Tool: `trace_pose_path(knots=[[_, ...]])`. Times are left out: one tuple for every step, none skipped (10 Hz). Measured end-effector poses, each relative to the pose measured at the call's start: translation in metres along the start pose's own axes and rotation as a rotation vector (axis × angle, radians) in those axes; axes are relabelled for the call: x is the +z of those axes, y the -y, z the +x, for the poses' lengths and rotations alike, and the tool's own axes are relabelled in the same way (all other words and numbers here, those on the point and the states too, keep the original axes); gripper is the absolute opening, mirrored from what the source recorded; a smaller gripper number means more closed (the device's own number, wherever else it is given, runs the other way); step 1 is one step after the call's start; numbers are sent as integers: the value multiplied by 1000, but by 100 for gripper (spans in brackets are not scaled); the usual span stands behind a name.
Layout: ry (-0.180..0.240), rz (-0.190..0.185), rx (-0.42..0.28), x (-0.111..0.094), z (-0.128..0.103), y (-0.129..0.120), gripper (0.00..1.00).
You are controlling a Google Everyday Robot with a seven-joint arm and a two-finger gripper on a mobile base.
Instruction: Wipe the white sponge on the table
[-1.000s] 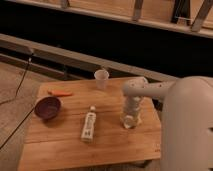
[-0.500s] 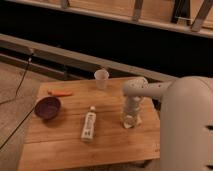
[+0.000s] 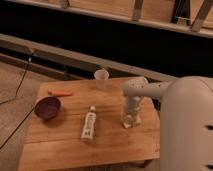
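Gripper (image 3: 131,120), hold not discernible, sits right of the white tube (image 3: 88,125) at the white sponge (image 3: 133,124); weak pressure risks it skidding off the table (image 3: 60,145).

bg: dark wall (image 3: 105,42); wood rail (image 3: 120,11) up top | flr (image 3: 11,75): grey-brown

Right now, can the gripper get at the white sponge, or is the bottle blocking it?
Likely yes. The gripper is down at the white sponge near the table edge, seemingly touching it. The bottle lies apart at mid-table and the cup stands behind, so nothing blocks.
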State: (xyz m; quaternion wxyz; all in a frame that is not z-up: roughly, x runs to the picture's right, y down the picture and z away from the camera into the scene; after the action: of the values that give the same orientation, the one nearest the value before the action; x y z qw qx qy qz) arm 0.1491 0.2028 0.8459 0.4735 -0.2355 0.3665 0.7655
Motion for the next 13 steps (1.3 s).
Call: trace_pose_path(knots=[[-6,5,6,0,2,4,0],[-12,11,14,-1,5,9,0],[-18,16,24,-1,7,15,0],[-21,14,46,-2,8,26,0],[-20,10,59,-2,7,32,0],[-20,7,70,-3,5,37,0],[-20,4,78,-2,2,43,0],[-23,4,84,0,-4,51,0],[-25,4,85,2,-9,55,0],[-35,10,80,5,-14,60,0],[-35,11,74,7,-22,61,0],[-34,14,66,9,-29,61,0],[-34,17,55,11,-36,60,0]])
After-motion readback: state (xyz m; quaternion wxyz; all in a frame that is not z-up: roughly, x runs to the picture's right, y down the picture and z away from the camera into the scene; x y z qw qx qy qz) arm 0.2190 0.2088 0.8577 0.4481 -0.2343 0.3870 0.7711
